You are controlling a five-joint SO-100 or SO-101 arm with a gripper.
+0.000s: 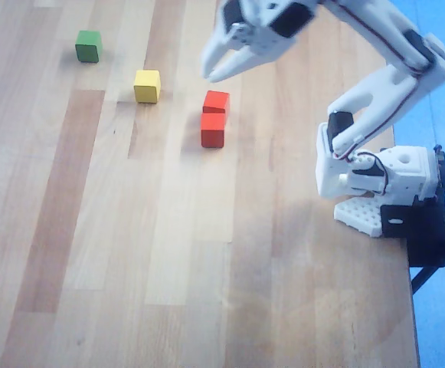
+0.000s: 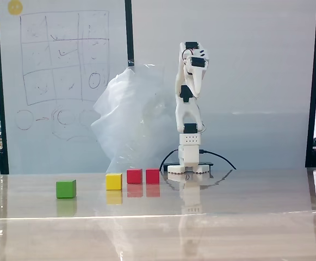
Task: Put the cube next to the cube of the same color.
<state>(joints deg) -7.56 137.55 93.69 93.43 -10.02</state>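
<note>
Gripper (image 1: 209, 73): white plastic, raised above the table, jaws slightly apart, holding nothing.
Red cubes: cube (image 1: 213, 129) and its twin (image 1: 217, 101), matte wood, touching edge to edge in the overhead view, side by side in the fixed view (image 2: 134, 175) (image 2: 153, 175).
Yellow cube (image 1: 147, 86): left of the red pair.
Green cube (image 1: 88, 46): far left.
Table (image 1: 130, 268): pale wood planks.

Wooden plank table (image 1: 92, 253); sketched whiteboard (image 2: 60, 81) behind, crumpled clear plastic (image 2: 130, 119) before it.
</note>
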